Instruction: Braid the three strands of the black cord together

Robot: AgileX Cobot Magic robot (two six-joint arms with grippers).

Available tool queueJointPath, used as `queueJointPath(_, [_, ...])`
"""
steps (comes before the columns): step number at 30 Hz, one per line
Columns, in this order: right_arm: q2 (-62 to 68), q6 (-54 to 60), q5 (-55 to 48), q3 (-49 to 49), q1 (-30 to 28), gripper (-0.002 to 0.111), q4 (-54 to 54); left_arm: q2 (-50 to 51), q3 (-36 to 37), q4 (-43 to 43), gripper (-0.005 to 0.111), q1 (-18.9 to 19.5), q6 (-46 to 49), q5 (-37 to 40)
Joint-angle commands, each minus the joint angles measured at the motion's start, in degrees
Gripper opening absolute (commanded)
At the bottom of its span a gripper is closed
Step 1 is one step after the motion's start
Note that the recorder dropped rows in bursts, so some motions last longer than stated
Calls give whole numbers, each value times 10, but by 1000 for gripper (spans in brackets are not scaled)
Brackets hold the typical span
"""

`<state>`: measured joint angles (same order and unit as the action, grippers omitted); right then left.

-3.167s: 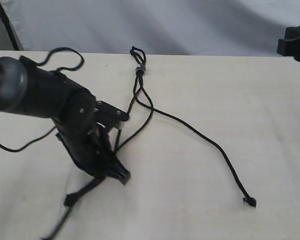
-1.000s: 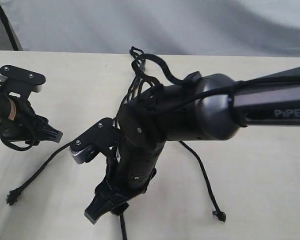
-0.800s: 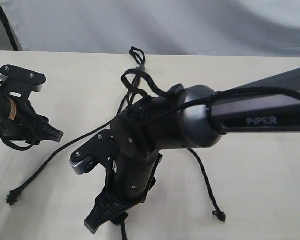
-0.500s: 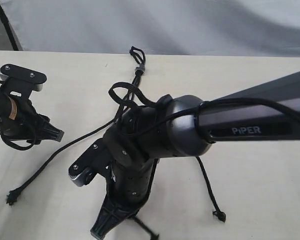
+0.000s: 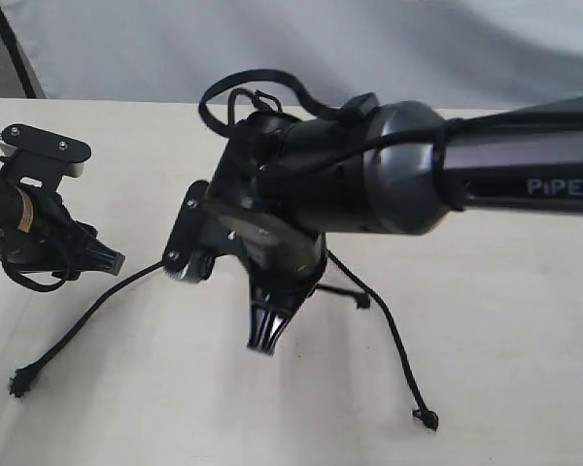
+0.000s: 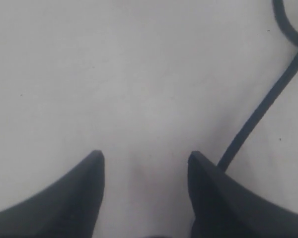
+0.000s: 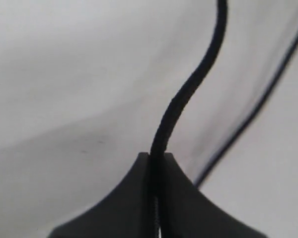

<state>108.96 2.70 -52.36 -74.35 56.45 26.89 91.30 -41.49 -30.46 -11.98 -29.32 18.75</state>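
Three thin black strands lie on the pale table. The left strand [image 5: 87, 316] runs to a frayed tip near the front left. The right strand [image 5: 394, 340] ends in a knot at the front right. My right gripper [image 5: 267, 335] [image 7: 156, 156] is shut on the third strand [image 7: 188, 89], which leaves straight from between its fingertips; a short piece of it [image 5: 342, 292] shows beside the gripper. The right arm hides the black cord's loop and join. My left gripper [image 5: 109, 260] [image 6: 145, 158] is open over bare table, with a strand [image 6: 260, 109] passing just outside one finger.
The right arm's thick body [image 5: 389, 184] and its cable loop [image 5: 243, 83] cover the middle of the table [image 5: 525, 340]. A white cloth [image 5: 369, 44] hangs behind the table's far edge. A dark frame [image 5: 15, 49] stands at the far left.
My right gripper has closed on a strand near the front edge and risen back toward the table's middle with it. The left gripper has moved back to the far left and is open.
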Motion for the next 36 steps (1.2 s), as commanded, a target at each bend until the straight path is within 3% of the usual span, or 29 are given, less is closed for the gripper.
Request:
queueJointPath(1, [0,-4,14,-2,-70,0,77,0,4,4,49,3,1,-2])
queueJointPath(7, [31,-6,122,-2,-192,0,48,0,4,4,49,3,1,-2])
queueJointPath(18, [118,-6,139,-2,-270,0,34,0,4,4,49,3,1,-4])
queueJointPath(23, [128,-6,117,-2,-269,0,6,0,4,4,49,3,1,-5])
queueJointPath(29, [125,90,22,-2,-245,0,-183,0,4,4,49,3,1,-14])
queueJointPath(33, [124,196,-71,-2,-193,0,-339,0,4,4,49,3,1,-21])
queueJointPath(36, [106,256,-73,-2,-120,0,-355,0,4,4,49,3,1,-21])
